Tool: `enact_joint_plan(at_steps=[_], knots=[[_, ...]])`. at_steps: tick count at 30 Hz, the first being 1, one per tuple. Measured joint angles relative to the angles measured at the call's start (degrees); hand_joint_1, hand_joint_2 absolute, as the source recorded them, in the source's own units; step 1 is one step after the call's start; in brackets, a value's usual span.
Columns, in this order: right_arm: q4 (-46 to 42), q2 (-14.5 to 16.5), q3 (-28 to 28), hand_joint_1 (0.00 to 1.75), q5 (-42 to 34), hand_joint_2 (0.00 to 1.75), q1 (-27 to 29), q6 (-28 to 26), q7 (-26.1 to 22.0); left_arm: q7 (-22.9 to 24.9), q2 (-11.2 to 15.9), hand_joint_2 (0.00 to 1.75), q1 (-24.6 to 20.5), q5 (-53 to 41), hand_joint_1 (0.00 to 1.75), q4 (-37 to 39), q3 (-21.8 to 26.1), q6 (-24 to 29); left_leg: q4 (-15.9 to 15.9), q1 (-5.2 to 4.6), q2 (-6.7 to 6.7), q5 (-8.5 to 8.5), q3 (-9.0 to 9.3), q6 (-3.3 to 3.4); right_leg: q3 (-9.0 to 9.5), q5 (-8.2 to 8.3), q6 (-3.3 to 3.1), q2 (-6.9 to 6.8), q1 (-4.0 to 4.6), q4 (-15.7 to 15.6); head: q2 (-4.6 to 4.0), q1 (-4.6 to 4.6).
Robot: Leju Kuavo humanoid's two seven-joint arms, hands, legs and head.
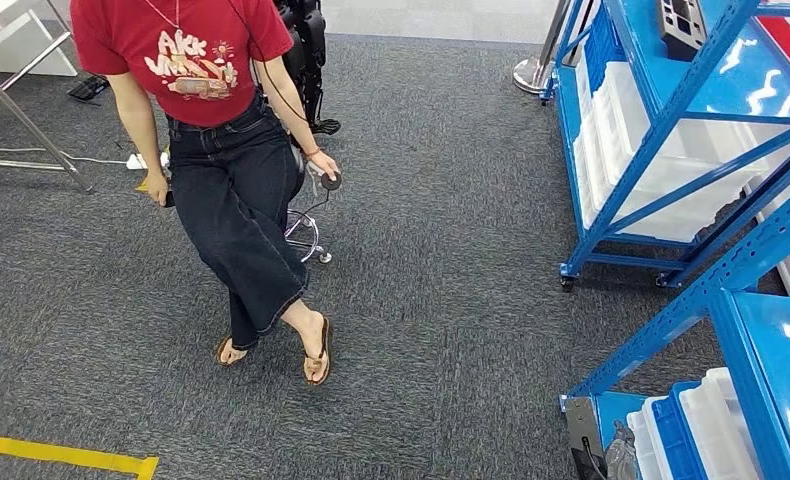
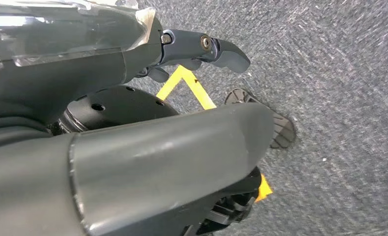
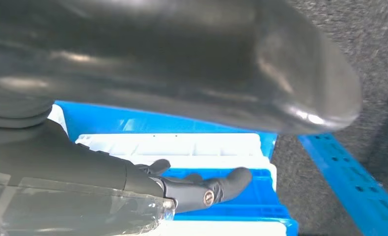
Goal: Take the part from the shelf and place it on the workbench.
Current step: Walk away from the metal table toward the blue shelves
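A dark grey block-shaped part (image 1: 679, 24) sits on the top level of the far blue shelf (image 1: 671, 110) at the upper right of the head view. A second blue shelf (image 1: 761, 262) stands close on my right. My left hand (image 2: 133, 64) hangs over the grey carpet with its fingers (image 2: 216, 49) stretched out, thumb apart, holding nothing. My right hand (image 3: 108, 162) hangs beside a white bin (image 3: 182, 145) and a blue crate (image 3: 251, 199), its fingers (image 3: 226, 184) extended and empty.
A person (image 1: 221, 150) in a red shirt and dark jeans leans on a stool (image 1: 306, 235) ahead to my left. White bins (image 1: 661, 170) fill the far shelf's lower levels. Yellow floor tape (image 1: 61, 455) lies at the near left. Metal table legs (image 1: 21, 110) stand far left.
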Motion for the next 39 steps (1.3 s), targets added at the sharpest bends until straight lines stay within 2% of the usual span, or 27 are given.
enact_joint_plan(at_steps=[1,3,5,6,8,9,10,12,14,15,16,17,18,20,22,23,24,25,27,29,31,32,34,35,37,38,39], knots=[[0.02,-0.02,0.0,0.0,0.0,0.0,0.1,-0.01,0.0,0.0,0.01,0.0,-0.05,-0.01,0.0,-0.01,0.0,0.01,0.01,0.16,0.03,-0.1,0.05,-0.27,-0.11,0.05,-0.49,0.4,-0.07,0.03,0.0,-0.06],[0.05,-0.01,0.0,0.0,0.0,0.0,0.15,-0.02,0.0,0.01,-0.01,0.0,-0.12,-0.01,0.0,-0.03,0.0,0.0,1.96,0.59,-1.62,-1.73,-0.69,-0.71,-0.19,0.17,-1.37,1.21,-0.24,-0.02,-0.01,-0.13],[0.08,0.03,0.01,0.0,0.38,0.0,0.05,0.33,0.39,0.14,-0.01,0.0,-0.03,-0.21,0.0,-0.05,-0.01,-0.04,8.37,0.78,-4.09,-5.41,-3.66,-0.86,-0.2,0.22,-2.17,2.0,-0.12,-0.06,-0.01,-0.23],[0.27,0.04,0.16,0.0,1.35,0.0,0.11,1.17,1.59,0.52,-0.01,0.0,0.06,-0.75,0.0,-0.05,-0.16,-0.18,12.34,0.79,-4.69,-7.12,-5.64,-0.82,-0.23,0.23,-2.45,2.5,0.08,-0.06,-0.01,-0.26],[0.91,0.39,1.33,0.0,5.21,0.0,0.67,3.85,9.27,1.83,0.0,0.0,0.17,-2.6,0.0,-0.04,-1.21,-0.74,16.8,0.79,-5.08,-8.03,-8.13,-0.57,-0.24,0.23,-2.7,3.74,0.49,-0.05,0.0,-0.27],[1.21,0.83,2.24,0.0,7.1,0.0,1.11,4.88,15.25,2.45,0.04,0.0,0.16,-3.4,0.0,-0.04,-1.95,-1.01,15.82,0.76,-5.26,-6.78,-7.8,-0.29,-0.16,0.24,-2.71,4.41,0.69,-0.04,0.0,-0.28],[1.38,1.4,3.12,0.0,8.49,0.0,1.63,5.54,21.58,2.84,0.09,0.0,0.12,-3.87,0.0,-0.03,-2.63,-1.18,12.87,0.68,-5.77,-4.71,-6.45,0.13,-0.03,0.27,-2.75,5.12,0.84,-0.04,0.0,-0.27],[1.62,2.7,4.33,0.0,9.69,0.0,2.57,6.27,29.81,3.08,0.36,0.0,0.09,-3.99,0.0,0.03,-3.38,-1.22,5.45,0.51,-8.69,-0.82,-3.03,1.28,-0.03,0.4,-2.72,6.51,0.99,0.0,-0.01,-0.2],[1.87,3.53,5.4,0.0,10.85,0.0,3.08,7.73,32.68,3.12,0.6,0.0,0.12,-3.73,0.0,0.14,-3.81,-1.13,1.65,0.13,-11.19,0.22,-1.51,2.12,-0.65,0.74,-2.29,8.05,0.54,0.03,-0.01,-0.26],[1.97,3.75,6.0,0.0,11.5,0.0,3.21,8.69,33.6,3.15,0.68,0.0,0.11,-3.53,0.0,0.19,-4.04,-1.05,1.06,-0.12,-11.34,0.12,-1.35,2.39,-1.02,1.02,-1.86,8.95,0.29,-0.04,-0.01,-0.35],[2.06,3.83,6.61,0.0,12.21,0.0,3.34,9.84,34.72,3.17,0.64,0.0,0.02,-3.34,0.0,0.19,-4.21,-0.98,0.49,-0.25,-10.53,0.32,-1.07,2.47,-1.31,1.27,-1.47,9.66,0.01,-0.15,0.0,-0.48],[2.15,3.87,7.17,0.0,12.93,0.0,3.54,11.13,35.88,3.19,0.62,0.0,-0.07,-3.2,0.0,0.19,-4.36,-0.88,-0.2,-0.26,-9.65,0.67,-0.67,2.52,-1.69,1.31,-1.24,9.07,0.07,0.13,0.0,-0.53],[2.23,3.86,7.73,0.0,13.6,0.0,3.7,12.4,36.94,3.2,0.62,0.0,-0.14,-3.1,0.0,0.19,-4.47,-0.8,-0.94,-0.2,-8.77,1.08,-0.23,2.55,-2.35,0.89,-1.22,7.64,0.25,1.13,0.0,-0.47],[2.28,3.79,8.72,0.0,14.61,0.0,3.74,14.33,38.33,3.24,0.59,0.0,-0.13,-3.03,0.0,0.19,-4.63,-0.73,-1.88,-0.13,-6.78,1.56,0.33,2.53,-5.2,-1.54,-1.6,3.79,0.57,6.45,-0.01,-0.3],[2.29,3.81,9.52,0.0,14.94,0.0,3.69,15.17,38.83,3.38,0.51,0.0,-0.05,-3.01,0.0,0.19,-4.69,-0.74,-1.91,-0.19,-4.69,1.54,0.3,2.56,-8.64,-4.25,-1.55,2.37,0.46,13.37,-0.01,-0.22],[2.31,3.81,9.81,0.0,14.98,0.0,3.78,15.34,39.01,3.45,0.46,0.0,-0.05,-2.99,0.0,0.19,-4.7,-0.74,-1.9,-0.18,-3.76,1.49,0.28,2.52,-9.29,-4.66,-1.2,2.14,0.31,14.97,-0.01,-0.22],[2.32,3.78,10.02,0.0,14.99,0.0,3.91,15.43,39.13,3.48,0.4,0.0,-0.07,-2.99,0.0,0.19,-4.7,-0.74,-1.88,-0.13,-2.93,1.43,0.28,2.42,-8.71,-4.23,-0.64,1.89,0.16,14.33,-0.01,-0.22],[2.33,3.73,10.15,0.0,14.99,0.0,4.01,15.44,39.22,3.49,0.37,0.0,-0.1,-2.99,0.0,0.19,-4.7,-0.75,-1.82,-0.05,-2.2,1.33,0.33,2.24,-6.84,-3.11,0.0,1.44,-0.01,11.37,-0.01,-0.21],[2.33,3.68,10.39,0.0,14.99,0.0,3.98,15.45,39.26,3.49,0.34,0.0,-0.16,-3.01,0.0,0.19,-4.71,-0.78,-1.44,-0.1,-0.97,0.85,0.49,1.53,-1.7,-0.74,0.74,-0.74,-0.09,3.1,-0.01,-0.18],[2.34,3.76,10.68,0.0,15.01,0.0,3.88,15.47,39.25,3.49,0.39,0.0,-0.23,-3.01,0.0,0.19,-4.72,-0.79,-1.06,-0.3,-0.06,0.32,0.72,0.68,0.81,0.2,0.09,-1.88,0.1,-0.85,-0.01,-0.36],[2.39,3.76,10.92,0.0,15.01,0.0,4.02,15.48,39.26,3.5,0.4,0.0,-0.41,-3.01,0.0,0.17,-4.73,-0.79,-1.04,-0.18,0.64,0.12,0.98,0.06,0.68,0.29,-1.07,-0.92,0.3,-0.86,-0.01,-0.55],[2.42,3.73,10.99,0.0,15.01,0.0,4.11,15.48,39.26,3.5,0.39,0.0,-0.53,-3.02,0.0,0.16,-4.73,-0.79,-0.79,0.02,0.25,-0.2,0.98,-0.24,0.61,0.36,-1.49,-0.42,0.26,-0.9,-0.01,-0.57],[2.46,3.73,11.05,0.0,15.01,0.0,4.12,15.48,39.27,3.51,0.37,0.0,-0.57,-3.03,0.0,0.15,-4.74,-0.79,2.18,0.4,-2.14,-2.54,-0.23,-0.73,0.54,0.58,-2.36,0.63,0.07,-1.03,-0.01,-0.66],[2.46,3.73,11.08,0.0,15.01,0.0,4.09,15.48,39.28,3.51,0.36,0.0,-0.51,-3.03,0.0,0.15,-4.74,-0.79,5.52,0.5,-3.65,-4.57,-1.74,-0.85,0.47,0.66,-2.67,1.17,0.11,-1.03,-0.01,-0.71],[2.5,3.73,11.15,0.0,15.01,0.0,4.08,15.48,39.28,3.52,0.35,0.0,-0.29,-3.02,0.0,0.15,-4.75,-0.78,13.58,0.52,-4.97,-8.25,-5.72,-0.79,0.29,0.75,-3.12,2.4,0.46,-1.01,-0.01,-0.73],[2.55,3.72,11.16,0.0,14.9,0.0,4.13,15.66,39.27,3.54,0.34,0.0,-0.2,-3.04,0.0,0.15,-4.75,-0.83,16.02,0.51,-5.13,-8.75,-7.07,-0.68,0.21,0.81,-3.22,3.09,0.66,-0.99,-0.01,-0.73],[2.6,3.78,11.12,0.0,14.25,0.0,4.18,16.51,39.16,3.68,0.33,0.0,-0.16,-3.29,0.0,0.15,-4.82,-1.19,16.29,0.5,-5.25,-8.04,-7.4,-0.47,0.2,0.85,-3.27,3.83,0.81,-0.97,-0.01,-0.73]])
